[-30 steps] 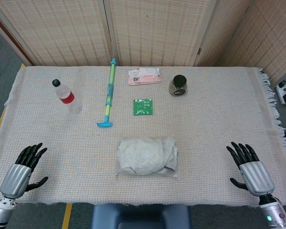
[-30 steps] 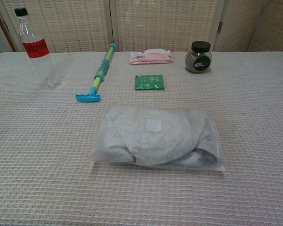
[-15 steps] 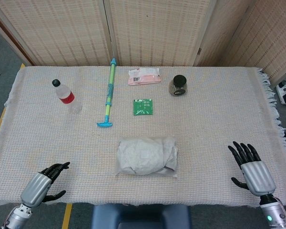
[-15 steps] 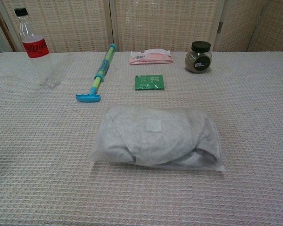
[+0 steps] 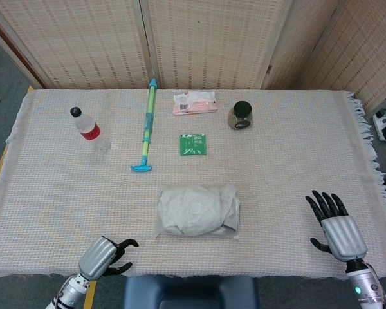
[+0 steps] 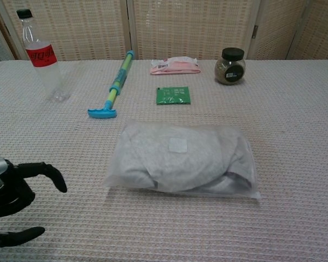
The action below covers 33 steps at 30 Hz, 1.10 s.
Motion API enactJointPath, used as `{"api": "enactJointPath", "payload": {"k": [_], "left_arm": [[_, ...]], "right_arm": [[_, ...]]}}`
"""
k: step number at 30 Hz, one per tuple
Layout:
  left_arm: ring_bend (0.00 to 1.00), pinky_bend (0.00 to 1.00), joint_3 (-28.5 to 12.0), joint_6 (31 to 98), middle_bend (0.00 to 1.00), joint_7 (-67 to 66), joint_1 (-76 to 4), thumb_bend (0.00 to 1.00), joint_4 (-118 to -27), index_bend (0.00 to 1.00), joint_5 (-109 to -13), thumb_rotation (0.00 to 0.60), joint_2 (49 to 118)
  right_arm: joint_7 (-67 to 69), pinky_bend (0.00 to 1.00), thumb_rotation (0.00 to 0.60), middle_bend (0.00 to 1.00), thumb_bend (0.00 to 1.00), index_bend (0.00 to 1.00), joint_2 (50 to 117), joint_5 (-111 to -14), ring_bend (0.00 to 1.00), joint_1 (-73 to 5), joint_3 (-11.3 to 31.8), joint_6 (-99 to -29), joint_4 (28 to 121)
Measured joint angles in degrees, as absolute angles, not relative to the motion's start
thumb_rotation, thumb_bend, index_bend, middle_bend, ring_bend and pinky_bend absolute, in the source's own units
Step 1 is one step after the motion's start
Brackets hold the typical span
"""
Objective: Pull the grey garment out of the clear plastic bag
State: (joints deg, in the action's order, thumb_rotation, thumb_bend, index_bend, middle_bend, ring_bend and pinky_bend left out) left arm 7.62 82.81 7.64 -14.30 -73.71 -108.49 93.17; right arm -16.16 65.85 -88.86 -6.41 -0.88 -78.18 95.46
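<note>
The clear plastic bag (image 5: 197,211) (image 6: 183,159) lies flat near the table's front middle, with the folded grey garment (image 5: 192,209) (image 6: 175,155) wholly inside it. My left hand (image 5: 104,255) (image 6: 13,194) hovers at the front edge, left of the bag and apart from it, fingers curved and spread, holding nothing. Far to the bag's right, my right hand (image 5: 336,228) is held over the front right of the table, fingers spread and empty; the chest view does not show it.
Behind the bag lie a green packet (image 5: 193,144) (image 6: 173,95), a blue-green stick tool (image 5: 146,125) (image 6: 115,85), a pink pack (image 5: 195,103) (image 6: 175,65), and a dark-lidded jar (image 5: 240,115) (image 6: 230,65). A water bottle (image 5: 89,129) (image 6: 41,54) stands back left.
My left hand has swung rightward along the front edge toward the bag and now enters the chest view. The right hand has barely shifted. The bag has not moved.
</note>
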Motion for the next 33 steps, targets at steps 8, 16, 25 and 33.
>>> {"api": "enactJointPath", "payload": {"k": [8,16,25,33], "left_arm": [[1.0,1.0,5.2,82.5,1.0,1.82,-15.89,0.27,-72.56,0.4,-108.24,0.6,99.45],[1.0,1.0,3.23,84.52,1.0,-0.66,-17.32,0.25,-64.23,0.45,-108.74,0.6,106.91],[1.0,1.0,1.9,86.47,1.0,-2.15,-19.41,0.26,-55.59,0.45,-108.5,0.6,113.5],[1.0,1.0,0.69,86.88,1.0,-2.47,-21.04,0.28,-49.6,0.45,-106.67,0.6,116.9]], "right_arm": [[-16.39,0.0,0.6,0.0,0.11,0.0,65.54,-87.65,0.0,-6.61,-0.68,-77.5,95.68],[-17.22,0.0,0.6,0.0,0.11,0.0,65.46,-86.84,0.0,-6.97,-0.83,-76.44,96.06],[-14.99,0.0,0.6,0.0,0.11,0.0,65.1,-88.05,0.0,-6.78,-0.51,-78.44,96.02],[-12.44,0.0,0.6,0.0,0.11,0.0,64.73,-88.36,0.0,-6.65,0.0,-79.35,95.01]]}}
